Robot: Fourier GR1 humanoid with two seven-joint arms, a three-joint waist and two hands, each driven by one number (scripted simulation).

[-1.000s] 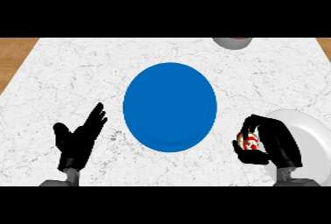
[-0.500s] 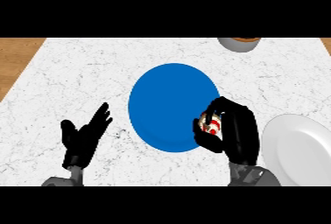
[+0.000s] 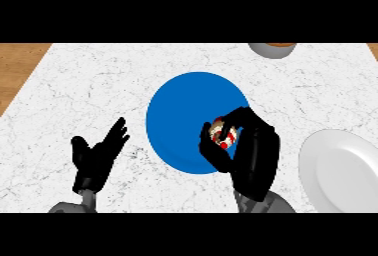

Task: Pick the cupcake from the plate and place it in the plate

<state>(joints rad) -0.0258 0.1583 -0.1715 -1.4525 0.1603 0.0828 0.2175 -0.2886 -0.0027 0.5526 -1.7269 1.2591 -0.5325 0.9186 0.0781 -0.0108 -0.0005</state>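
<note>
Cupcake (image 3: pixel 223 135) pinched between curled fingers and thumb of right hand (image 3: pixel 247 150), over blue plate (image 3: pixel 184 107), its axis unclear, white plate (image 3: pixel 339 167) at right, left hand (image 3: pixel 100 155) spread open, resting.

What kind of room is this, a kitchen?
Probably a kitchen: a marbled white counter holds a blue plate and a white plate, and the right hand grips a cupcake.

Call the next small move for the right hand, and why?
Probably lower and open. The right hand is curled round the cupcake, which shows over the right part of the blue plate, inside its rim. The white plate at right holds nothing. A slight shift toward the centre first would add margin. The left hand rests open at lower left.
</note>
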